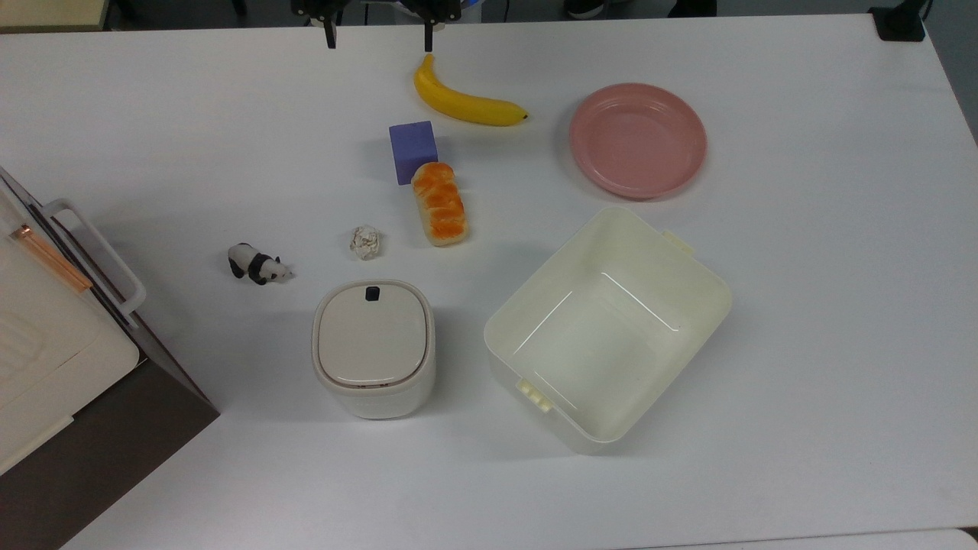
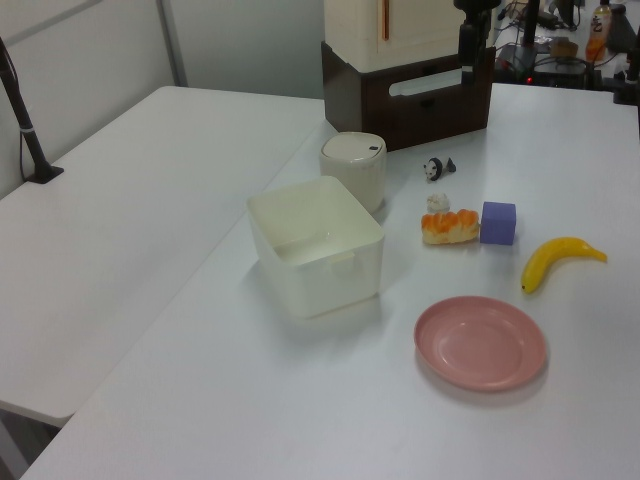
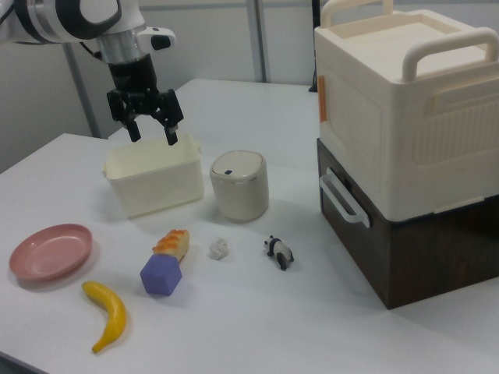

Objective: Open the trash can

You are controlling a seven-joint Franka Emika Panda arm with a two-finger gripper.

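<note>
My claw (image 3: 153, 129) hangs in the air with its two fingers spread wide, holding nothing. The trash can (image 1: 374, 347) stands on the white table (image 1: 802, 321) with its beige lid down flat, between the cream tub (image 1: 607, 328) and the toy panda (image 1: 258, 264).

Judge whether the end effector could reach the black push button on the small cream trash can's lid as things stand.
Probably yes: the open end effector hangs high above the table, and nothing covers the black push button on the small cream trash can.
</note>
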